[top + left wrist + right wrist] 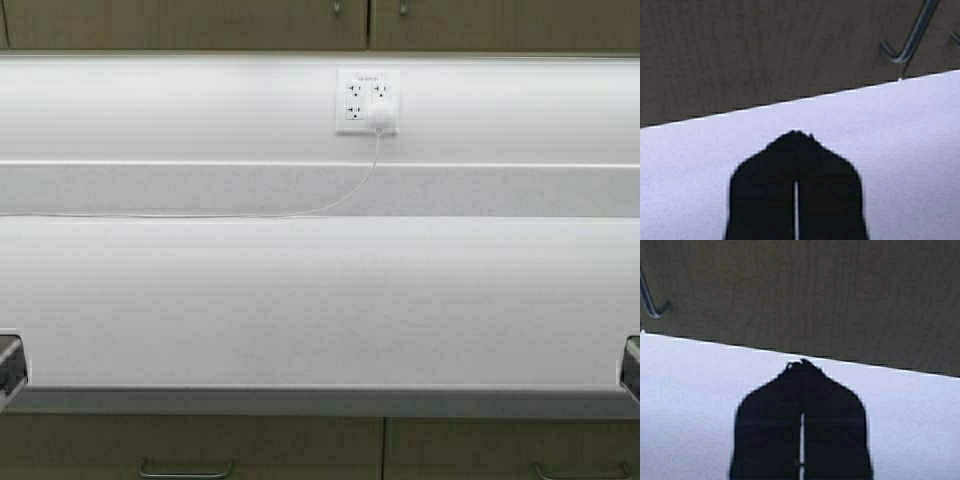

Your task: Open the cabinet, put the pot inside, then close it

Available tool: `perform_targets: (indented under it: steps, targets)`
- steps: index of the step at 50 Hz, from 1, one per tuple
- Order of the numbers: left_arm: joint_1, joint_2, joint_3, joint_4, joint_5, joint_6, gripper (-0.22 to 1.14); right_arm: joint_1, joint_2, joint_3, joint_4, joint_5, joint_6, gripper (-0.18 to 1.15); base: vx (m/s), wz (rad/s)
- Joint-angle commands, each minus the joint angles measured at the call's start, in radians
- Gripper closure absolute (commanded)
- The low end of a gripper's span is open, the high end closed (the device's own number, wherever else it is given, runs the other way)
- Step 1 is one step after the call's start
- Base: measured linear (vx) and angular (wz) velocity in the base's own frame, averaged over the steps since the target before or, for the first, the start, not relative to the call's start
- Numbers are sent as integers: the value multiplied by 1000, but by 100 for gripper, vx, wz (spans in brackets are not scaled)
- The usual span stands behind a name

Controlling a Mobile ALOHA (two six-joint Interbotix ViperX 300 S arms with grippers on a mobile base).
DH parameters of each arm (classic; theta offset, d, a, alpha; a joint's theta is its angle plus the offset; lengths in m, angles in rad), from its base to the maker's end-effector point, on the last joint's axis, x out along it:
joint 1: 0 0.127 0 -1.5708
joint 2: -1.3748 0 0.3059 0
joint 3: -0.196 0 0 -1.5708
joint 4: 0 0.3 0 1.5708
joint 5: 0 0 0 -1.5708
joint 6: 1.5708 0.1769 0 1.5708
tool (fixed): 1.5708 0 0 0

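Observation:
The pot is out of view. The cabinet [250, 25] shows only as the lower edge of its two tan wood-grain doors along the top of the high view. Both doors are shut, and the ends of their short steel handles [337, 8] flank the seam. My left gripper [8, 368] sits at the far left edge by the counter's front. In the left wrist view it [796, 134] is shut and empty over the white counter. My right gripper [632, 365] sits at the far right edge. In the right wrist view it [801, 362] is shut and empty.
A white countertop [320, 300] spans the view, with a white backsplash behind it. A wall outlet [368, 100] holds a white plug, and its thin cable [250, 214] runs left along the counter. Base cabinets with steel handles [185, 470] lie below the front edge; one handle [912, 40] shows in the left wrist view.

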Motion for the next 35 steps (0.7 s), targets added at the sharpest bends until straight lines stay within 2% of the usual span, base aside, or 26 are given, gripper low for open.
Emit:
perform_targets:
  steps: [1, 35]
  targets:
    - [-3, -14, -11, -2, -6, -2, 86, 2, -12, -15, 0, -5, -2, 88, 0, 0]
    - [-3, -12, -6, -2, -8, 0, 86, 2, -8, -14, -2, -5, -3, 88, 0, 0]
